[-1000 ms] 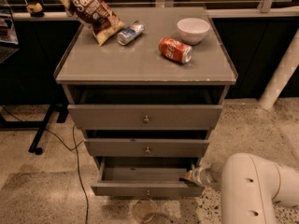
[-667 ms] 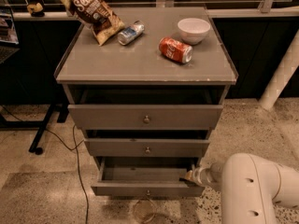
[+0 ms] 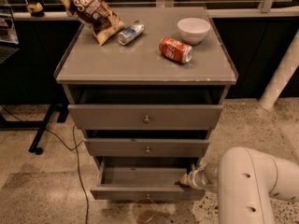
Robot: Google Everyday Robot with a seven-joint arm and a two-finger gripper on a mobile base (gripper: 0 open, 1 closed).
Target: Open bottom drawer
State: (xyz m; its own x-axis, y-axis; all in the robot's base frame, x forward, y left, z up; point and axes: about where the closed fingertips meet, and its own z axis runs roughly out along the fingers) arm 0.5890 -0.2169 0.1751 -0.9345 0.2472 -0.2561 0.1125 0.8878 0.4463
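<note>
Grey bottom drawer (image 3: 125, 192), end effector (image 3: 183, 182) at right corner.

Reference: gripper (image 3: 187, 180), low at right side of grey drawer chest (image 3: 140, 66).

- Middle drawer (image 3: 147, 148): just above gripper, slightly to its left, pulled out a little.
- Top drawer (image 3: 146, 117): higher up, pulled out a little more.
- Red soda can (image 3: 175, 49): on chest top, lying on side, well above gripper.
- White bowl (image 3: 194, 30): upright, behind red can.
- Blue-silver can (image 3: 130, 32): on side, up and left.
- Chip bag (image 3: 91, 10): far back-left corner, touching blue-silver can.
- Black cable (image 3: 77, 157): on speckled floor, well left.
- White post (image 3: 280, 78): up and right.
</note>
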